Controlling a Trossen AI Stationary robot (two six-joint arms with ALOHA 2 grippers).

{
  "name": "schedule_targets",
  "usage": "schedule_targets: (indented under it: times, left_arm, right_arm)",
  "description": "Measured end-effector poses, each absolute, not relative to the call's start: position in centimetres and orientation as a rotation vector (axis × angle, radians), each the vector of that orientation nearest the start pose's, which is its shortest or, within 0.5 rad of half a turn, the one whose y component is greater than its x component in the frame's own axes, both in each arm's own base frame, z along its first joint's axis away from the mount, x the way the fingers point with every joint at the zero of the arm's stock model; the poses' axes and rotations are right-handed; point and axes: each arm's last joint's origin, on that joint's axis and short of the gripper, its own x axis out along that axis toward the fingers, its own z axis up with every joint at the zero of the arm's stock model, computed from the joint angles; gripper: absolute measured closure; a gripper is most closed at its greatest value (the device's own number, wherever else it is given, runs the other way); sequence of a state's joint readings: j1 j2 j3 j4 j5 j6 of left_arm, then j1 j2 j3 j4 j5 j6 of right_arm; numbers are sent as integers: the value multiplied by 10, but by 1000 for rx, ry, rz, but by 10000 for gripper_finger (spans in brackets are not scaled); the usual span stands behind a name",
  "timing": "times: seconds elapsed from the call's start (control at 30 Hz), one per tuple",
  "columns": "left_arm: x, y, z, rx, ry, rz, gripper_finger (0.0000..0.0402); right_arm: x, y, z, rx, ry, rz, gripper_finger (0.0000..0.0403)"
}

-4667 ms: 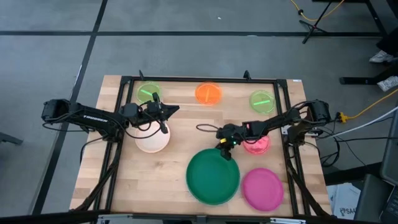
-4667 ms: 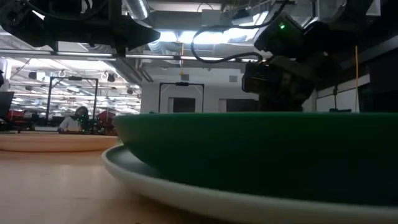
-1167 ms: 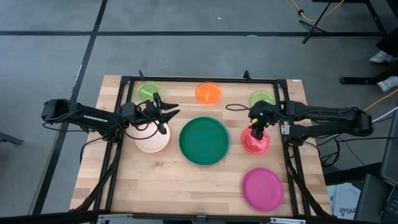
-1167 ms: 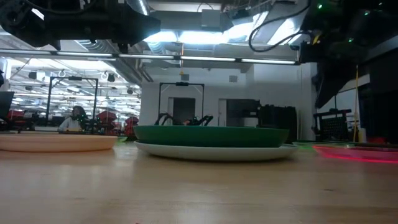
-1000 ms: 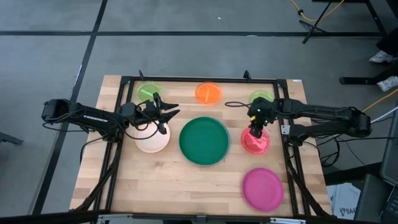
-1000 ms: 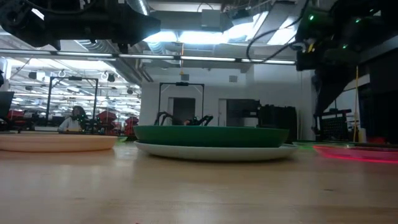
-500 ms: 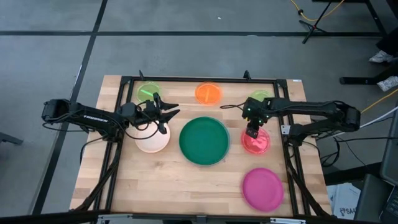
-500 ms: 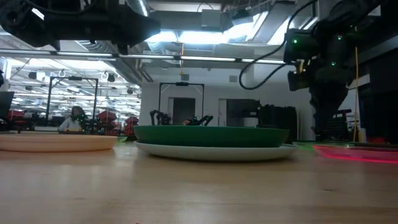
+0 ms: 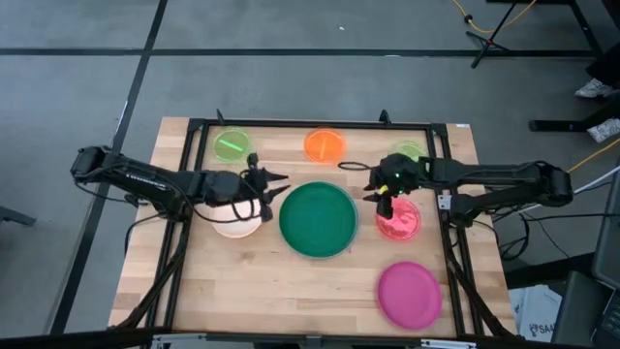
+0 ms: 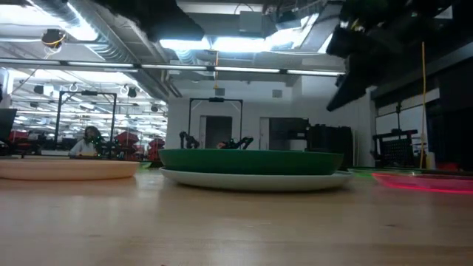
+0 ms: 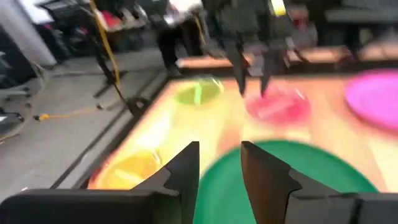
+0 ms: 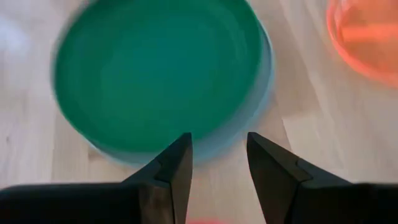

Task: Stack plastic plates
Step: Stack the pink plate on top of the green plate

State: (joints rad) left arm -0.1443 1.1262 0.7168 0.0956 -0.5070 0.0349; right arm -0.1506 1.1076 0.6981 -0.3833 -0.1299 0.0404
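The dark green plate sits nested in the light blue plate at mid-table; both show in the low view as green plate on a pale plate. My left gripper is open, over the pale pink plate, pointing at the green plate's left rim. My right gripper is open, hovering between the green plate and the translucent red plate. The magenta plate lies near the front right.
Along the far edge lie a lime green plate, the orange plate and a second lime green plate, partly under my right arm. A black frame borders the table. Bare wood shows at the near left.
My right gripper has left the spot above the red plate, moved toward the table's left and tipped from pointing down to facing the green plate. My left gripper has moved right, toward the green plate's left rim. The green and light blue plates have moved from nearer the front to mid-table; the other plates have stayed in place.
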Motion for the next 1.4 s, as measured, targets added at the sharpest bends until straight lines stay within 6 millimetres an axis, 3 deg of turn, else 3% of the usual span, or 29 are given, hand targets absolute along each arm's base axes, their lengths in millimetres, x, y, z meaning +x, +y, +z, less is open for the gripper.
schedule_targets:
  times: [0.17, 0.5, 0.73, 1.03, 1.4]
  left_arm:
    - [239, -47, 272, 136, 478, 258, 290]
    - [209, -90, 242, -30, 759, 222, 290]
    - [210, -106, 212, 17, 912, 255, 290]
    - [218, -115, 185, 9, 1016, 294, 290]
    - [223, -118, 187, -37, 956, 295, 290]
  right_arm:
    - [224, -6, 225, 76, 679, 70, 259]
    - [218, 44, 212, -5, 641, 225, 259]
    - [212, 63, 208, -1, 658, 237, 259]
    - [190, 83, 194, 96, 891, 276, 259]
    - [159, 97, 178, 312, 1238, 282, 259]
